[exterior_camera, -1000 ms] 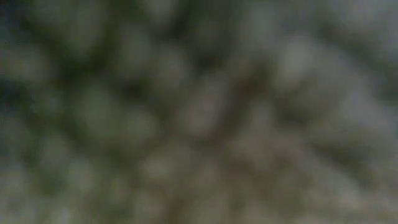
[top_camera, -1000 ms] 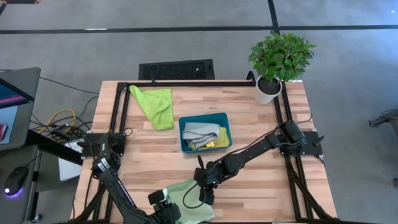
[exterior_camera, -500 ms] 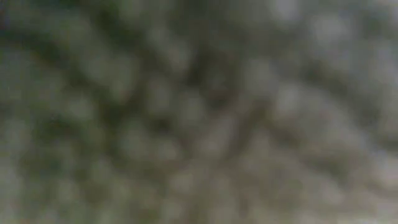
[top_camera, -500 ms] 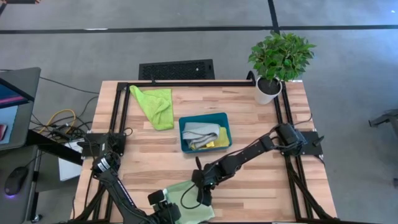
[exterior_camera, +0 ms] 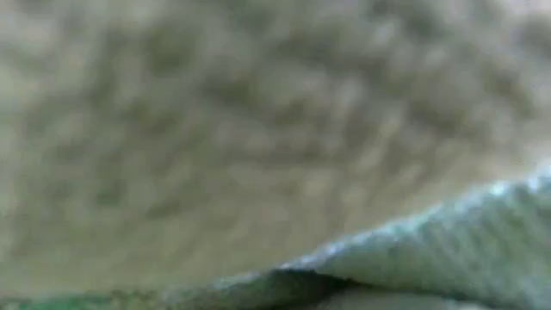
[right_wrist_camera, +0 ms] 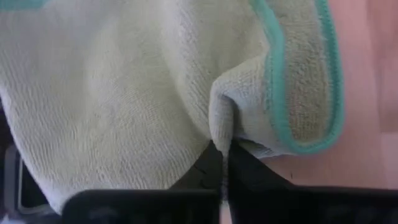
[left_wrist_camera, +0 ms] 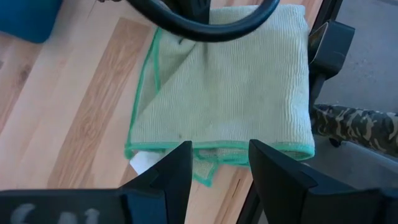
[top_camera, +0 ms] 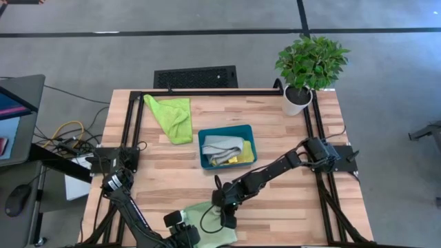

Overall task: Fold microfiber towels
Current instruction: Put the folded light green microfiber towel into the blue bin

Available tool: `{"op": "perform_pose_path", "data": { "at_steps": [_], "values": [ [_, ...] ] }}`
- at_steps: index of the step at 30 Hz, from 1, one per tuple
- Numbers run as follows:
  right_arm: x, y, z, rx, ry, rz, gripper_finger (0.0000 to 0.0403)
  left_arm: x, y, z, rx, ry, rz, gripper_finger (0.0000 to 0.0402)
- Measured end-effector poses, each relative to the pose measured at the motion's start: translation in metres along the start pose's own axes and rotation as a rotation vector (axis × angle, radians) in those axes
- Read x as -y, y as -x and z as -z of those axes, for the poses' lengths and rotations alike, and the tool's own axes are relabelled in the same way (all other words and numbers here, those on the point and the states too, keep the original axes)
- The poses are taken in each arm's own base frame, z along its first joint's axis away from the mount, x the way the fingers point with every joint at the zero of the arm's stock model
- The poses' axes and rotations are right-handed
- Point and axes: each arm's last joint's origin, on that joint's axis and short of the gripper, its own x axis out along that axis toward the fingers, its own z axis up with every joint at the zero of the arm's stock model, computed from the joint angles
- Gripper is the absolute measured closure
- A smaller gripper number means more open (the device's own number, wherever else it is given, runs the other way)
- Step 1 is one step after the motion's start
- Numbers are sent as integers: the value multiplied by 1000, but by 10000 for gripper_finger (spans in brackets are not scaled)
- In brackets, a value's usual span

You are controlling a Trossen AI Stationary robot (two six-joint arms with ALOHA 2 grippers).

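A pale sage green towel (top_camera: 207,231), folded over with green-bound edges, lies flat at the table's near edge; it takes up the middle of the left wrist view (left_wrist_camera: 230,81). My right gripper (top_camera: 222,218) is down on its right part, shut on a ridge of it (right_wrist_camera: 222,118). My left gripper (left_wrist_camera: 217,168) hovers open over the towel's near edge and touches nothing. A lime green towel (top_camera: 172,117) lies crumpled at the far left. Grey (top_camera: 220,146) and yellow (top_camera: 234,158) towels lie in the teal tray (top_camera: 249,132). Blurred cloth close up fills the low view. My right gripper pinches a raised ridge of the sage towel (right_wrist_camera: 219,134) between its two fingers, close beside a green-bound edge (right_wrist_camera: 273,81). The fingers (right_wrist_camera: 208,168) slant down from the table's right and far side. The ridge is doubled cloth. The towel's other parts lie on the table.
A potted plant (top_camera: 310,65) stands at the far right corner. Black frame rails (top_camera: 131,131) run along the table's left, right and far sides. Bare wood lies between the tray and the sage towel. The right arm's cable loop (left_wrist_camera: 205,25) hangs over the towel.
My right gripper has sunk a little toward the table's near edge, down onto the sage towel, and has shut on a ridge of it. In the low view the cloth has shifted, and a cloth edge now shows low down.
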Motion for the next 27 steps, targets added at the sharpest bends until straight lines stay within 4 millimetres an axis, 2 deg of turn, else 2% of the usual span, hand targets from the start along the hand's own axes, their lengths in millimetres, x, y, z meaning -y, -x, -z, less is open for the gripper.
{"op": "perform_pose_path", "data": {
  "at_steps": [1,5,7,9,14,19,27],
  "values": [
    [-1,2,-1,-7,19,-12,387,0,0,0,0,0,0,250],
    [-2,16,-10,0,35,-27,382,0,0,0,0,0,0,250],
    [-4,30,-12,-20,54,-7,388,0,0,0,-6,0,2,250],
    [-7,38,-21,20,83,-20,395,0,0,0,-8,0,2,250],
    [-3,61,-24,15,86,48,390,0,0,0,-9,-7,2,250],
    [3,85,-20,-8,102,216,397,0,-1,0,-9,-11,3,250],
    [5,104,-21,0,132,290,393,0,-1,-1,-12,-11,3,250]
  ]
}}
